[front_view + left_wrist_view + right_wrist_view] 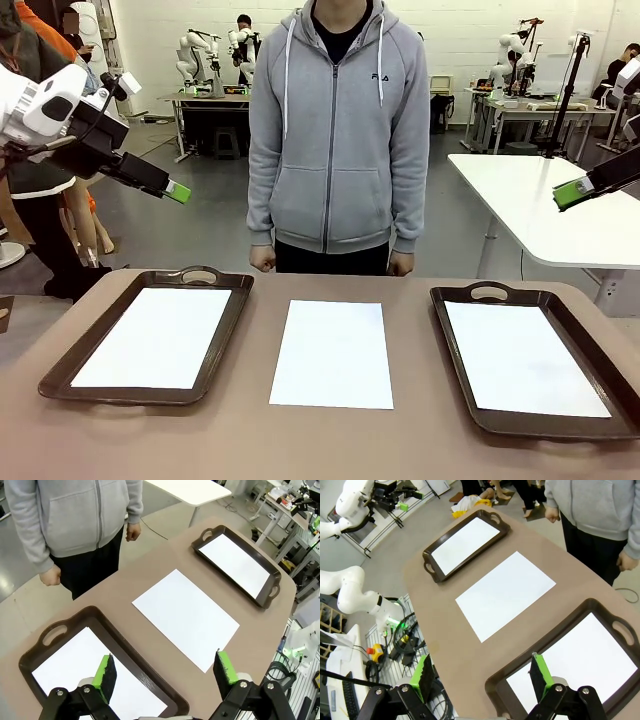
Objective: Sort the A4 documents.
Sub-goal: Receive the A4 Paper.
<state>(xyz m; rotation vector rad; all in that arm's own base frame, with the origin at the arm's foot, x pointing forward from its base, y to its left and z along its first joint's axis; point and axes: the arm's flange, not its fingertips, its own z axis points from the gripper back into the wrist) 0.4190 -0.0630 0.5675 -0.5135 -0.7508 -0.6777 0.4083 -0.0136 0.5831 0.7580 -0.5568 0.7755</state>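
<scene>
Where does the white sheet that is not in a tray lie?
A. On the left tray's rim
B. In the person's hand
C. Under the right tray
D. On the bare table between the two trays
D: the loose sheet lies flat on the table, midway between the left tray and the right tray, touching neither.

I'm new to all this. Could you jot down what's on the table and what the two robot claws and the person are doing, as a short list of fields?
Table: brown tabletop
Left tray: dark brown handled tray, one white paper sheet lying in it
Middle: plain white paper sheet flat on the bare table, between the trays
Right tray: dark brown handled tray holding a white sheet
Left gripper: open, raised above the table, holding nothing
Right gripper: open, raised, holding nothing
Person: grey hooded jacket, standing at the far edge, fists down by the table
</scene>
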